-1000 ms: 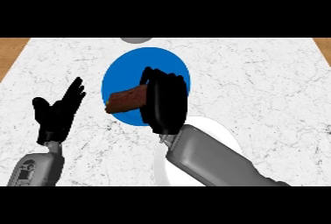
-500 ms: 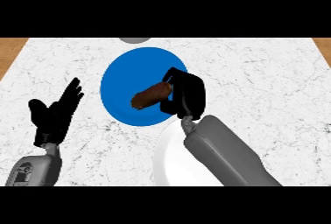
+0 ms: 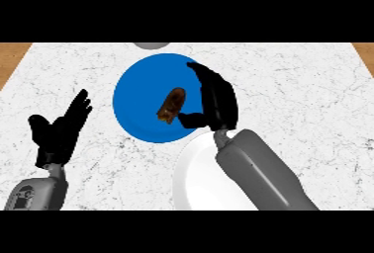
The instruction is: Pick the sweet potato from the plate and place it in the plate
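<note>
A brown sweet potato (image 3: 171, 105) lies on the blue plate (image 3: 139, 94) near the plate's middle. My right hand (image 3: 217, 101) stands just right of it over the plate's right edge, fingers straight and pointing away from me. Only its thumb reaches toward the potato's near end, and I cannot tell whether it touches. A white plate (image 3: 194, 173) sits nearer me, touching the blue plate's front rim and half hidden under my right forearm. My left hand (image 3: 60, 129) rests open at the left, fingers up, clear of both plates.
A small grey round object (image 3: 151, 45) peeks in at the counter's far edge behind the blue plate. The white marble counter (image 3: 306, 94) stretches to both sides, with wooden strips at the far corners.
The right hand's fingers have straightened and come off the sweet potato, which now rests on the blue plate beside the hand. The left hand has stayed put.
</note>
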